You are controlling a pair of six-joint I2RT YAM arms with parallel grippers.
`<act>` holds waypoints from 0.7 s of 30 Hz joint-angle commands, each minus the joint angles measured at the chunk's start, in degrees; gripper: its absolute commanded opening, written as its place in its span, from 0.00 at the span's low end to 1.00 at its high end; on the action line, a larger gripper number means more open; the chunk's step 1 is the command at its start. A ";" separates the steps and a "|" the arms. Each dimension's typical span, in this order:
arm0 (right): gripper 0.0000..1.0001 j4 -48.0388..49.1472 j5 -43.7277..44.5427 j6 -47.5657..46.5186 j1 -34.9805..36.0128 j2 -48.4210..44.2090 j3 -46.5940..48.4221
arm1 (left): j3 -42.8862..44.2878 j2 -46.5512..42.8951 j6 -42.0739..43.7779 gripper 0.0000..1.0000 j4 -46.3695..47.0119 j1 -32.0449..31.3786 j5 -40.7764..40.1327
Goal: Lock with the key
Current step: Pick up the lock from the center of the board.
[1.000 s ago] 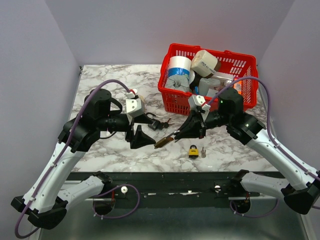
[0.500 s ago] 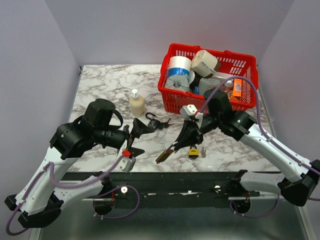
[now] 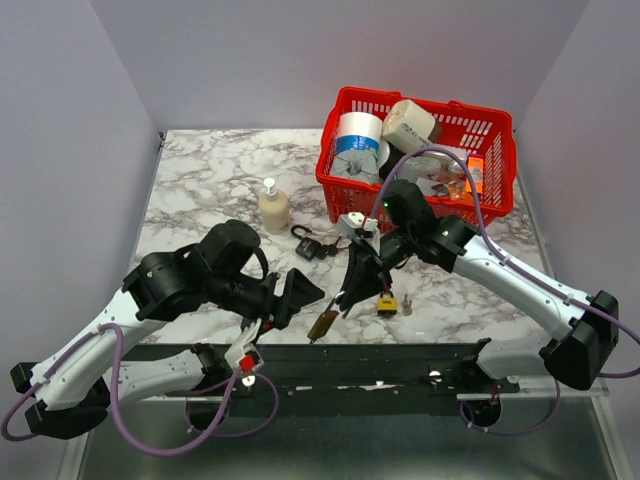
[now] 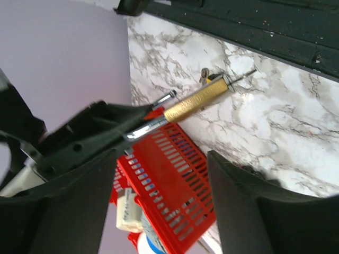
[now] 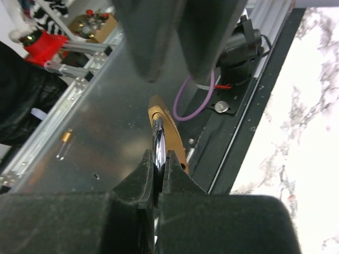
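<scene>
The right fingers [image 5: 133, 184] are clamping the shackle of a brass padlock [image 3: 322, 325] over the counter [image 3: 200, 170] edge in front of the red basket [image 4: 175, 174] — the left fingers [image 4: 249, 211] are standing apart, near its body, not touching.

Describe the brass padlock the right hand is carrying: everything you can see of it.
The brass padlock has a long, slim, rectangular body that looks like brushed brass, with a shiny chrome shackle at one end. The right hand is shut on the shackle, its fingers the only thing touching the lock. The lock is held in the air, tilted, above the front edge of the marble table. Its body points away from the hand holding it. The left hand faces it with jaws open, apart from it.
</scene>
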 commanded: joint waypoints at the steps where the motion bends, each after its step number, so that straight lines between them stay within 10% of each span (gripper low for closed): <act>1: 0.01 3.30 -8.51 2.58 0.56 2.66 2.56 | -0.08 0.83 15.88 0.70 -0.83 -4.45 -0.19; 21: 0.01 2.42 -10.19 4.25 4.69 6.72 6.43 | -5.79 4.26 23.27 0.56 1.36 -13.87 -12.41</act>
